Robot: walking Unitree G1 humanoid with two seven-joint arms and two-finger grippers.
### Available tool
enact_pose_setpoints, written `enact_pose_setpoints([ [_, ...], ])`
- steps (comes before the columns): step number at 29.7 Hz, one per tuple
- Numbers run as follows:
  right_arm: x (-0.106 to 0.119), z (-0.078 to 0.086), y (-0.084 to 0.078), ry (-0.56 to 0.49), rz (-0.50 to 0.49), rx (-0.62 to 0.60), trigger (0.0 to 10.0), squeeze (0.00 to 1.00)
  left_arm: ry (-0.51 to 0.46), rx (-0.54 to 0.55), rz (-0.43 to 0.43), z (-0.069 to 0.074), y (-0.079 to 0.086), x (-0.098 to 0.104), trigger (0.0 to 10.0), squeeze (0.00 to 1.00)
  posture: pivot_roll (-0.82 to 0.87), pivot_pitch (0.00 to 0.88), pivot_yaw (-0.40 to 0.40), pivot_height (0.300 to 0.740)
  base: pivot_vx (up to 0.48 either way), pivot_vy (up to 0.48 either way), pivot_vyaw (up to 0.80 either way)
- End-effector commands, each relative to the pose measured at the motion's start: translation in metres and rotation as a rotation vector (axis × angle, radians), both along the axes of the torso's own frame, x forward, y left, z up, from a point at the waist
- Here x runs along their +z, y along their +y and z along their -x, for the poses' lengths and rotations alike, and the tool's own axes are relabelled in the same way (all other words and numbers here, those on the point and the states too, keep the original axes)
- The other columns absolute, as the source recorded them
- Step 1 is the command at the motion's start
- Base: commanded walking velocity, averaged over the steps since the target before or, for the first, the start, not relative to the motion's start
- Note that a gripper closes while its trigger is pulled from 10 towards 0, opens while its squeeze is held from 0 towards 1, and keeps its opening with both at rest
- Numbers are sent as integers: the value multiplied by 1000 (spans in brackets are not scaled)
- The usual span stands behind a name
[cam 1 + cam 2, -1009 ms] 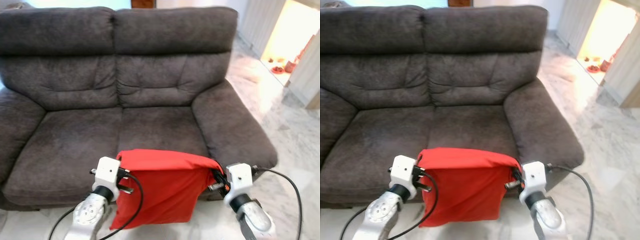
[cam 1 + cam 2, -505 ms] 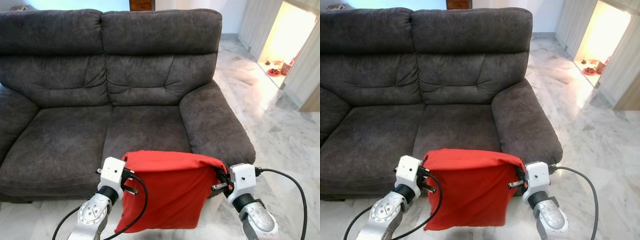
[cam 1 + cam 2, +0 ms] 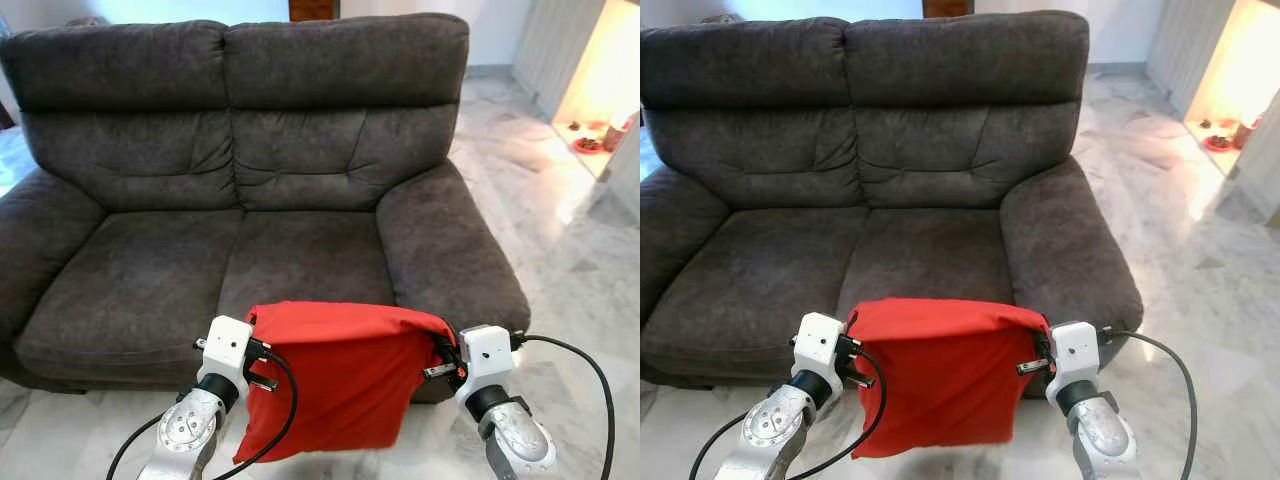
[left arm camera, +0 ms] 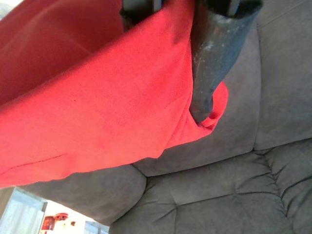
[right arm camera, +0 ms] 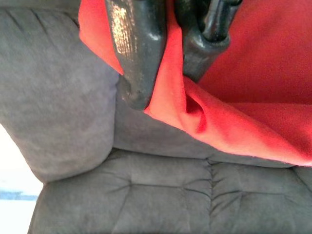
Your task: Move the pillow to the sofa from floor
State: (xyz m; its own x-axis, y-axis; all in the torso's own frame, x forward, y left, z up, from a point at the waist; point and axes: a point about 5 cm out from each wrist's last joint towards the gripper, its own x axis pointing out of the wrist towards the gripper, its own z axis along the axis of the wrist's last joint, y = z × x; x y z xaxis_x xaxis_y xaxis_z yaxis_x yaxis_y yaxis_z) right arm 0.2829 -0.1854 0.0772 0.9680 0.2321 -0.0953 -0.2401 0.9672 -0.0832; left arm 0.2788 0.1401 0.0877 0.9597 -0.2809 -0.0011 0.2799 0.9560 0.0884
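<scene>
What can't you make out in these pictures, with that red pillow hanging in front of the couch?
- Front edge of the sofa seat: hidden behind the hanging red pillow in both eye views.
- Left claw and right claw: their fingertips are buried in the red cloth in the wrist views.
- Small things in the lit doorway: too small and too bright to name, cut off by the eye views' edge.
- Both arms: cut off by the bottom edge.

Sofa front edge is hidden behind the red pillow. Both arms are cut off by the bottom frame edge. Small items in the lit doorway are too small to identify.
</scene>
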Motion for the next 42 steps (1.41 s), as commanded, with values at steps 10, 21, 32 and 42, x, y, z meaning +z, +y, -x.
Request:
enact_pose_setpoints([
  [10, 48, -10, 3, -241, -81, -66, 10000, 0, -263, 44, -81, -8, 18, 55, 10000, 0, -22, 103, 20, 740, 0, 0, 0],
  [21, 94, -12, -8, -418, -132, -150, 10000, 0, -447, 6, -165, -15, 7, 103, 10000, 0, -35, 90, 24, 740, 0, 0, 0],
  [32, 98, -16, 0, -427, -90, -99, 10000, 0, -483, 7, -227, -18, 10, 111, 10000, 0, -31, 71, 27, 740, 0, 0, 0],
  [42, 97, -19, 3, -409, -82, -68, 10000, 0, -475, 1, -250, -18, 10, 110, 10000, 0, -32, 61, 29, 740, 0, 0, 0],
])
